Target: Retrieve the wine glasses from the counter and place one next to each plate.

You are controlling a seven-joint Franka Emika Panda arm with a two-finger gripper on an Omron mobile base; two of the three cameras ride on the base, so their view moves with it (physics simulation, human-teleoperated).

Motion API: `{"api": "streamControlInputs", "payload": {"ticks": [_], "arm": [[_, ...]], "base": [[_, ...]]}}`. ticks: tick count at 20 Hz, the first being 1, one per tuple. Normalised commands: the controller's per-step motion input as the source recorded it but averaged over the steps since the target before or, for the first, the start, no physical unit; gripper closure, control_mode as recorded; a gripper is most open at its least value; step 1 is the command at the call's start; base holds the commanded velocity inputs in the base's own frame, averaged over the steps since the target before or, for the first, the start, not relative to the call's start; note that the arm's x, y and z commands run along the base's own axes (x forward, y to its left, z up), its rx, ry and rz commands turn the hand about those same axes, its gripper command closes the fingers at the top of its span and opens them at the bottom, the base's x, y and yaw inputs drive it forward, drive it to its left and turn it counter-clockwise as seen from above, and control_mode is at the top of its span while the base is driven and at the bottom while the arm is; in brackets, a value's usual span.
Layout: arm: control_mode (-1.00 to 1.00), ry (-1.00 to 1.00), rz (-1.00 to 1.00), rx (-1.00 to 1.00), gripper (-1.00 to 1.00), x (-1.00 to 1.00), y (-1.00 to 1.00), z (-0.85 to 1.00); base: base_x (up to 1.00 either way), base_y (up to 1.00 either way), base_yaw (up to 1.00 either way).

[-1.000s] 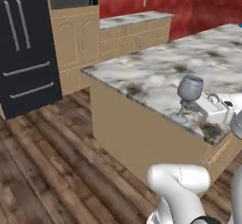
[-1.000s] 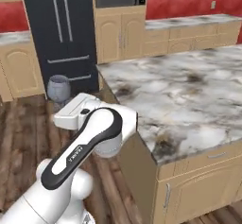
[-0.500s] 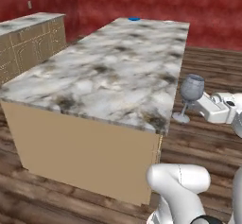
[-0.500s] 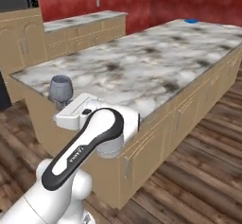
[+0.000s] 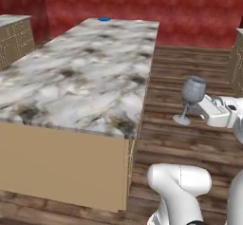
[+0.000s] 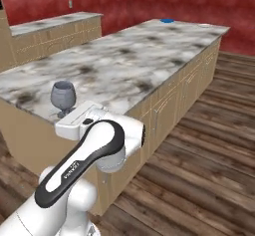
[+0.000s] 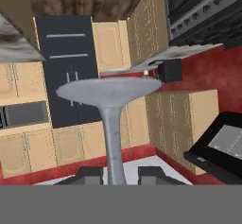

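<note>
- Marble counter (image 5: 80, 72), white-grey with dark and golden veins, stretches away from the base toward a red wall (image 5: 190, 10), over light tan cabinets (image 6: 169, 105) with silver handles.
- Blue plate (image 5: 104, 18) lies at the far end of the counter, small in both base views; in the right base view a pale flat shape sits near it toward the far right corner, too small to identify.
- Dark wooden floor (image 5: 190, 77) runs along the counter's right side in the left base view, with another tan cabinet (image 5: 236, 58) at that picture's right edge.
- Second marble-topped run of tan cabinets (image 6: 55, 28) stands against the red wall, well apart from the main counter, seen at left in the right base view.
- Wine glass (image 5: 192, 96), grey-blue and translucent, stands upright in the air beside the counter's right edge, above the floor boards in the left base view; the right base view shows its bowl over the white hand, against the counter's near corner.
- Pincer (image 7: 115, 171) grips the wine glass: in the hand view the two dark tips sit closed on either side of the thin stem, with the round foot spreading just beyond them.
- Black refrigerator (image 7: 66, 67), tan cupboards and a dark oven (image 7: 203, 5) fill the hand view behind the glass foot, rolled out of the room's orientation.
</note>
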Motion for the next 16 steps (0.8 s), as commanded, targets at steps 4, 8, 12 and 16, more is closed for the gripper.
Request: {"api": "streamControlInputs", "payload": {"ticks": [4,8,12,16], "arm": [[1.0,0.0,0.0,0.0,1.0,0.0,0.0,0.0],[1.0,0.0,0.0,0.0,1.0,0.0,0.0,0.0],[1.0,0.0,0.0,0.0,1.0,0.0,0.0,0.0],[1.0,0.0,0.0,0.0,1.0,0.0,0.0,0.0]], "base": [[0.54,-1.0,-0.01],[0.94,-1.0,0.0],[1.0,-1.0,0.0],[1.0,-1.0,0.0]]}}
